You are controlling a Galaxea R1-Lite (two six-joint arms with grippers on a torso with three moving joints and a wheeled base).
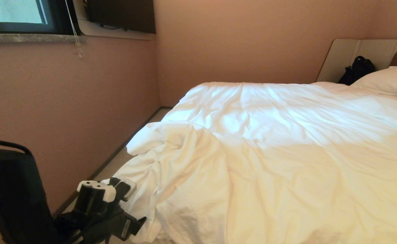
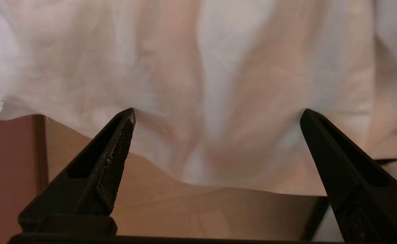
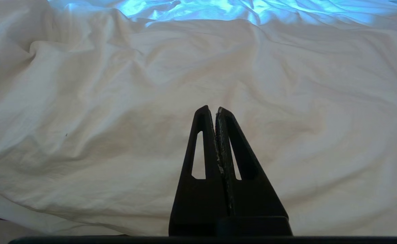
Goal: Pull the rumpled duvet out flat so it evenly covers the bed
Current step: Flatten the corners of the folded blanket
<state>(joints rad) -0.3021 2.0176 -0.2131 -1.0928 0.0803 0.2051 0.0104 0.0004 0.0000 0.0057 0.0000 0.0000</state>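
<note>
The white duvet (image 1: 269, 142) lies spread over the bed (image 1: 351, 54), with creases and a bunched fold at the near left corner (image 1: 164, 135). Its edge hangs down over that corner. My left gripper (image 1: 125, 186) is low at that corner, pointing at the hanging edge. In the left wrist view it (image 2: 217, 113) is open wide, both fingertips (image 2: 130, 115) right at the hanging duvet (image 2: 198, 84), nothing gripped; the tan floor shows below. My right gripper (image 3: 215, 108) is shut and empty, hovering before the duvet (image 3: 117, 101); it is outside the head view.
A pink wall (image 1: 66, 101) runs close along the bed's left side, leaving a narrow floor strip (image 1: 117, 162). A window (image 1: 15, 13) is up left. A pillow (image 1: 388, 81) and a black bag (image 1: 356, 69) sit at the headboard.
</note>
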